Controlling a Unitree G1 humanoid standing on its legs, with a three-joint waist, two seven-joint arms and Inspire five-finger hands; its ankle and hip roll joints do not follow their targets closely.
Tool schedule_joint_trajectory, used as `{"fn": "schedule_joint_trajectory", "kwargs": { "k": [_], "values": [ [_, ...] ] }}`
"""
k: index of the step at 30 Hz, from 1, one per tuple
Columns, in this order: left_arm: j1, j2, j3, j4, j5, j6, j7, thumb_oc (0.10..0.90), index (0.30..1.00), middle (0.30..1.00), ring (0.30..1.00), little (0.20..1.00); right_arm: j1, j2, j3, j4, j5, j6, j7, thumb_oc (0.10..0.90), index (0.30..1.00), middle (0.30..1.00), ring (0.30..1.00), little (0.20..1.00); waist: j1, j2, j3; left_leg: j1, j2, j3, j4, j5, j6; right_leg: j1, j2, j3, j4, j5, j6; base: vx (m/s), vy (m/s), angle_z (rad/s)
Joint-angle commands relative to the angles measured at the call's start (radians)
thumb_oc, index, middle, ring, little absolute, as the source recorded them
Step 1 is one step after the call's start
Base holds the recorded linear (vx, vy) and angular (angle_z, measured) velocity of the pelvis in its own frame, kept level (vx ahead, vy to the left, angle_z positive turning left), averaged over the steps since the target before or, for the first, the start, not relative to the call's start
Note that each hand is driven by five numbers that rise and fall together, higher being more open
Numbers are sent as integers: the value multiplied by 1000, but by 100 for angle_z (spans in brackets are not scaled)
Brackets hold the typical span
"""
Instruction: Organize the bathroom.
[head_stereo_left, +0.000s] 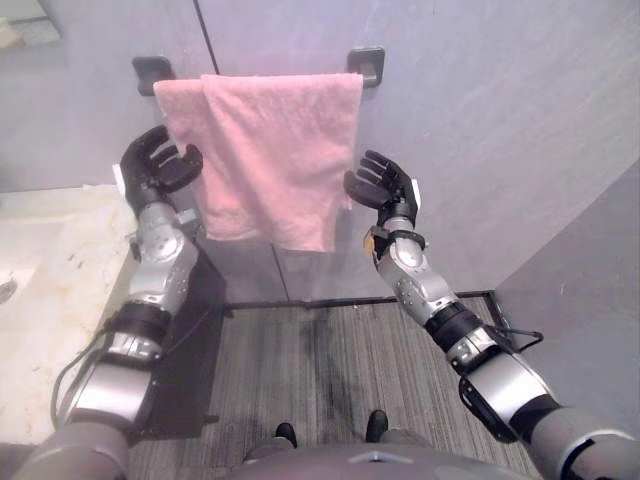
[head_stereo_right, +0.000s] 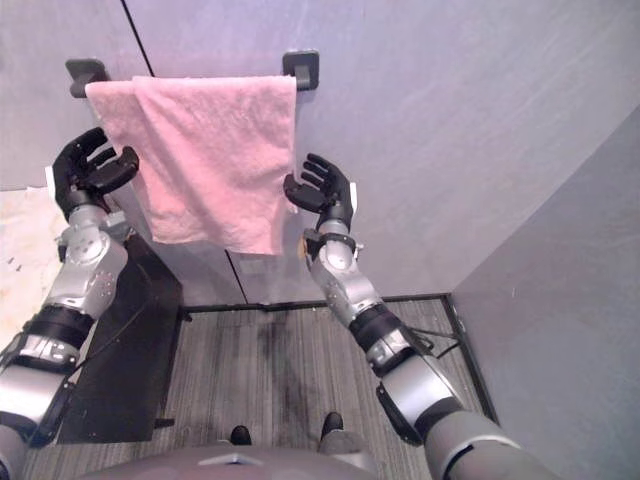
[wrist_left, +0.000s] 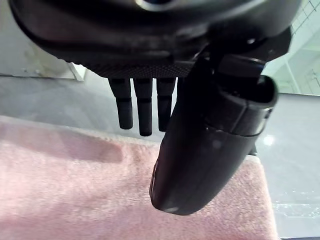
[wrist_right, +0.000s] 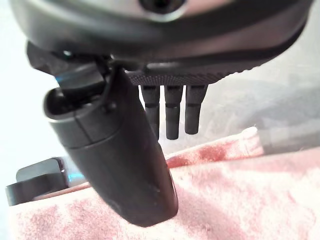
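From the left eye view you see the pink towel (head_stereo_left: 265, 150) draped over the wall rail (head_stereo_left: 365, 63), with your left hand (head_stereo_left: 155, 165) and right hand (head_stereo_left: 385, 185) flanking its side edges, likely so you can square it. Both hands are spread and hold nothing. The right eye view adds the dark cabinet (head_stereo_right: 120, 340) below. The left wrist view shows straight fingers (wrist_left: 142, 107) above the towel's fold. The right wrist view reveals a rail bracket (wrist_right: 35, 182).

1. A pink towel (head_stereo_left: 270, 150) hangs folded over a wall-mounted towel bar (head_stereo_left: 190, 75).
2. Its lower edge slants, the longer side toward the right bracket (head_stereo_left: 367, 63).
3. The fabric looks plush and slightly rumpled.
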Motion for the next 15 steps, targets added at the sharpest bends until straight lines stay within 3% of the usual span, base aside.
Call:
{"fn": "schedule_joint_trajectory", "kwargs": {
  "k": [1, 10, 15],
  "values": [
    [6, 29, 42, -71, 80, -53, 42, 800, 900, 900, 900, 900, -37, -8, -40, -70, -158, -122, 18, 800, 900, 900, 900, 900, 6, 6, -76, -24, -82, 53, 54, -68, 24, 0, 47, 44, 105, -200, 56, -37, 7, 0],
    [202, -104, 70, -148, 100, -58, 85, 800, 900, 900, 900, 900, 143, -9, -50, -172, -250, -113, 54, 800, 900, 900, 900, 900, -3, 3, -66, -20, -87, 54, 52, -73, 34, -5, 44, 51, 106, -197, 63, -52, 12, 0],
    [307, -177, 54, -159, 115, -15, 35, 800, 900, 900, 900, 900, 242, -12, -67, -187, -262, -99, 104, 800, 900, 900, 900, 900, -4, 2, -61, -19, -90, 56, 44, -73, 38, -5, 42, 50, 85, -182, 67, -75, 18, 0]
  ]
}}
